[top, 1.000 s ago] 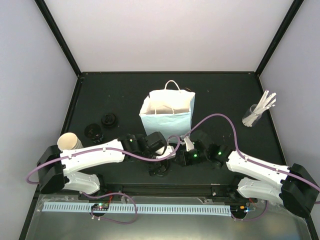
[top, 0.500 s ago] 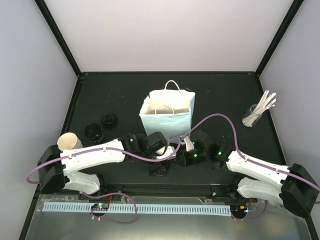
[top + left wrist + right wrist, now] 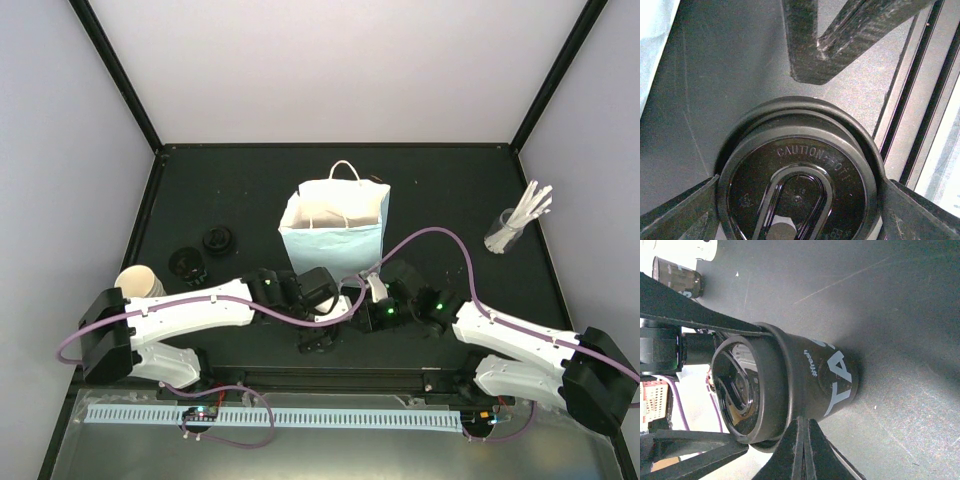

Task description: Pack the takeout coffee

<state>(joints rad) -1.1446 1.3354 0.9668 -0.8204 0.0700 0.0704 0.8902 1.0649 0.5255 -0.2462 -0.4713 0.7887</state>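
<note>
The left gripper (image 3: 801, 181) has edged slightly toward the top view's lower centre, jaws wide and clasping the lid (image 3: 740, 387) on the cup (image 3: 825, 380) there, while the right gripper (image 3: 802, 429), shut and empty, touches its side, so capping looks nearly finished.

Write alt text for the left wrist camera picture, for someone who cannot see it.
Close-up from above of a black lid embossed CAUTION HOT, held at its rim between the two fingers of the left gripper. The shut right gripper pokes in from the top over the dark table, and a sliver of light-blue bag shows at the upper left.
</note>
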